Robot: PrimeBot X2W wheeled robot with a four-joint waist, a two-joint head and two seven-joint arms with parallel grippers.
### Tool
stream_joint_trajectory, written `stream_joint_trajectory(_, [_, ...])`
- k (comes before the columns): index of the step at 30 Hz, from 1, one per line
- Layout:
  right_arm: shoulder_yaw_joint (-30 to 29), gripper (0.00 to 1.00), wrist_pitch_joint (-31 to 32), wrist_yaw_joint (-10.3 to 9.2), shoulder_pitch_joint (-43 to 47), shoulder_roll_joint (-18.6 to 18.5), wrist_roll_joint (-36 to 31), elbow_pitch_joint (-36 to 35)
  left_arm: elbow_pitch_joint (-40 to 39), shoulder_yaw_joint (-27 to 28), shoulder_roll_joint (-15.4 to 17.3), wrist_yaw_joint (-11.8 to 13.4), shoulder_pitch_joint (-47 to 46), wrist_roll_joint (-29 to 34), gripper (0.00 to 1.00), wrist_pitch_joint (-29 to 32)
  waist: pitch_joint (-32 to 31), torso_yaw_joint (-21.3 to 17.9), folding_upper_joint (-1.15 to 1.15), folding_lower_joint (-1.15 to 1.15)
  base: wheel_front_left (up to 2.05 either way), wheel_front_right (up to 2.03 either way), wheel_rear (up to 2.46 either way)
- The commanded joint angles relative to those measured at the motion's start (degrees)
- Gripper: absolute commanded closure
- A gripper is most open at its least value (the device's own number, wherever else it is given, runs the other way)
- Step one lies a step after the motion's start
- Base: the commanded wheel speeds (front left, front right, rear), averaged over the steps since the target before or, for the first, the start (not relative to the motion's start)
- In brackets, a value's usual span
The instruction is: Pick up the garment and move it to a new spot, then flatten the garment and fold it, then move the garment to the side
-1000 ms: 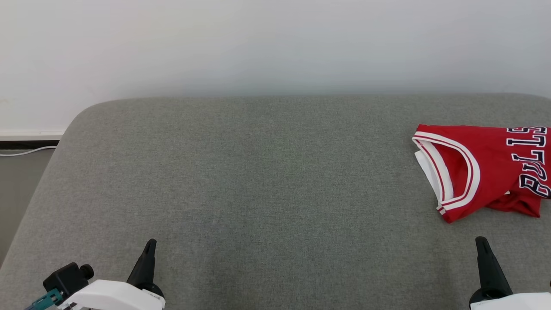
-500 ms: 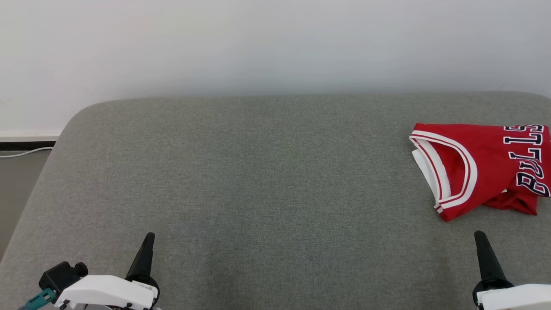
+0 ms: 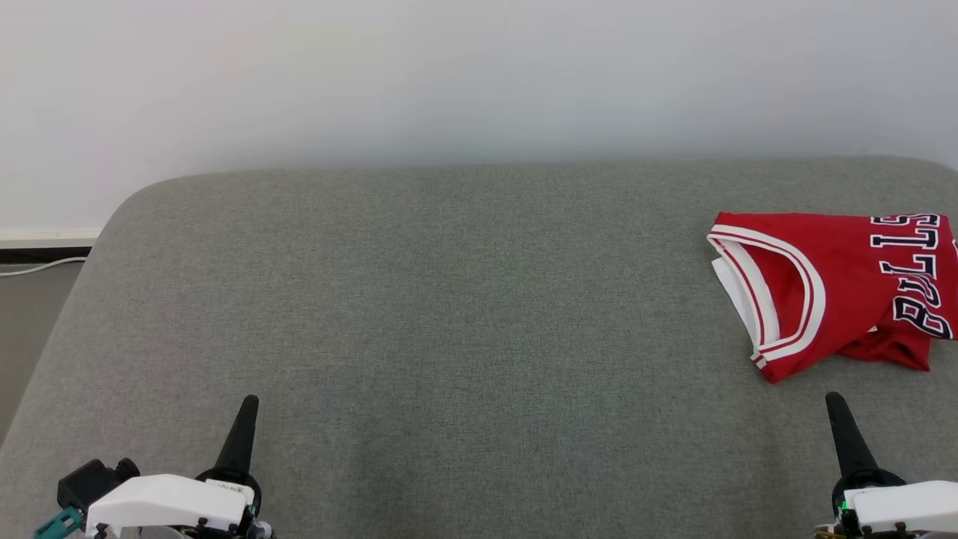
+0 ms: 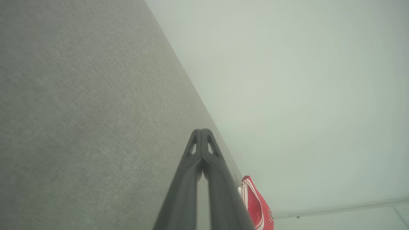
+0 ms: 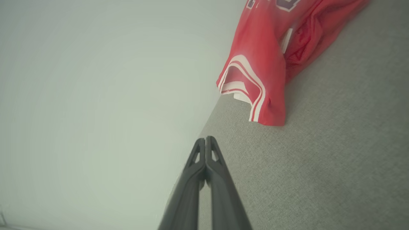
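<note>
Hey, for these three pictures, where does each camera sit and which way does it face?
Head view: on the robot's head, facing forward and down at the grey cushioned surface and pale wall; left gripper lower left, right gripper lower right, both shut.
Left wrist view: on the left wrist, facing along its closed fingers across the surface toward the wall.
Right wrist view: on the right wrist, facing along its closed fingers toward the red jersey.
Shared: all three views catch the jersey.

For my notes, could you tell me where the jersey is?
Head view: the jersey lies far right on the cushion, beyond the right gripper.
</note>
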Motion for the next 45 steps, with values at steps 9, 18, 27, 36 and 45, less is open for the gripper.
stream_joint_trajectory(9, [0.55,1.0,1.72,0.01,-4.04,-1.21,7.99,0.24,0.21,5.02,-1.48,-2.9,-4.5,-4.74,1.0,1.7,0.08,-0.33,0.0,0.0,0.0,0.0,0.0])
stream_joint_trajectory(18, [0.36,1.0,3.03,0.01,-5.39,-1.27,14.34,1.52,1.42,7.78,-3.22,-5.04,-5.22,-8.54,1.0,3.02,0.16,-0.65,0.0,0.0,0.0,0.0,0.0])
stream_joint_trajectory(27, [0.16,1.0,4.35,0.01,-6.73,-1.31,20.67,2.8,2.63,10.55,-4.98,-7.18,-5.95,-12.34,1.0,4.35,0.23,-0.96,0.0,0.0,0.0,0.0,0.0])
stream_joint_trajectory(36, [-0.07,1.0,5.23,0.01,-7.55,-1.27,24.43,3.59,3.37,12.28,-6.08,-8.48,-6.39,-14.61,1.0,5.2,0.28,-1.15,0.0,0.0,0.0,0.0,0.0])
stream_joint_trajectory(45, [-0.29,1.0,5.41,0.01,-7.57,-1.11,24.24,3.61,3.37,12.39,-6.15,-8.48,-6.4,-14.52,1.0,5.28,0.28,-1.15,0.0,0.0,0.0,0.0,0.0])
